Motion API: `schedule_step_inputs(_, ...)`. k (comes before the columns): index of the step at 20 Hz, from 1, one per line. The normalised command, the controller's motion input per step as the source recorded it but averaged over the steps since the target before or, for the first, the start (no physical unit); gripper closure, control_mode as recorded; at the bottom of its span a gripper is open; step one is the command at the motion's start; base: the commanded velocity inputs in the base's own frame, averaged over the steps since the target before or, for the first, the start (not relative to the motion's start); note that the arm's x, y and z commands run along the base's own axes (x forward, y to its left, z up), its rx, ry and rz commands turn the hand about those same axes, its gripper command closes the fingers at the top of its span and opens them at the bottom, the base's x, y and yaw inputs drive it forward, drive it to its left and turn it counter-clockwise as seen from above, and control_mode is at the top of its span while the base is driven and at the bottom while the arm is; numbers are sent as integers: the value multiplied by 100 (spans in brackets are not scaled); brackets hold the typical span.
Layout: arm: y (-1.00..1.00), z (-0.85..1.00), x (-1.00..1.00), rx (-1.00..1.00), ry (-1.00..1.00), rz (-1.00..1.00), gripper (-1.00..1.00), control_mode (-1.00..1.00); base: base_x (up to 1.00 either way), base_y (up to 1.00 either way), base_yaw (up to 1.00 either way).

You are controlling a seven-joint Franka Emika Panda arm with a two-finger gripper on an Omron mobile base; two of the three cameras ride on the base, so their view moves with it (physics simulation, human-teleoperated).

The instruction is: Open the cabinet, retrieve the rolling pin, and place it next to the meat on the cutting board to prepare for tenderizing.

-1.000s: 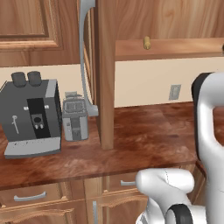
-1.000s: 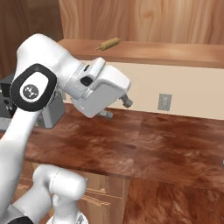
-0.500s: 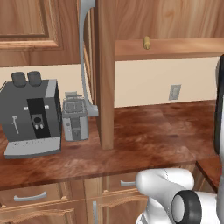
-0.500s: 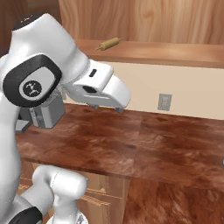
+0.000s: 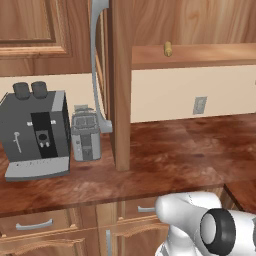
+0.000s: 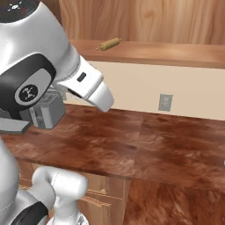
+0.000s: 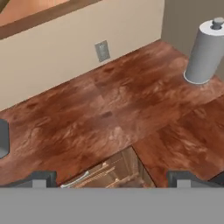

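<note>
The scene is viewed in the left base view from behind and left of the arm, facing forward and down onto the counter [image 5: 165, 165], with the coffee machine [image 5: 35, 130] at the left and the open cabinet [image 5: 120, 85] at centre. In the right base view the same counter [image 6: 132, 145] is seen from the right, nearer the arm. The wall outlet [image 5: 199, 105] and the cabinet shelf [image 6: 176, 52] are shared by both. The hand view is directed steeply down, seemingly from above the counter's near edge, toward the far wall.

A coffee machine [image 5: 36, 131] stands beside a toaster [image 5: 86, 132] on the counter [image 5: 165, 155].
</note>
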Motion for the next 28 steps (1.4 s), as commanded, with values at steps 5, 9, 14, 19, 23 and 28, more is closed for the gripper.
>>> schedule_step_inputs(5, 64, 10, 0, 12, -20, 0, -100, -100, 0, 0, 0)
schedule_step_inputs(9, 60, 6, 6, 9, -22, 0, -100, -100, 0, 0, 0)
schedule_step_inputs(14, 57, 9, 20, 7, -24, 0, -100, -100, 0, 0, 0)
schedule_step_inputs(19, 46, 20, 37, 2, -17, 2, -100, -100, 0, 0, 0)
schedule_step_inputs(23, 30, 24, 54, 0, -3, 6, -100, -100, 0, 0, 0)
schedule_step_inputs(28, 7, 19, 70, 0, 2, 9, -100, -100, 0, 0, 0)
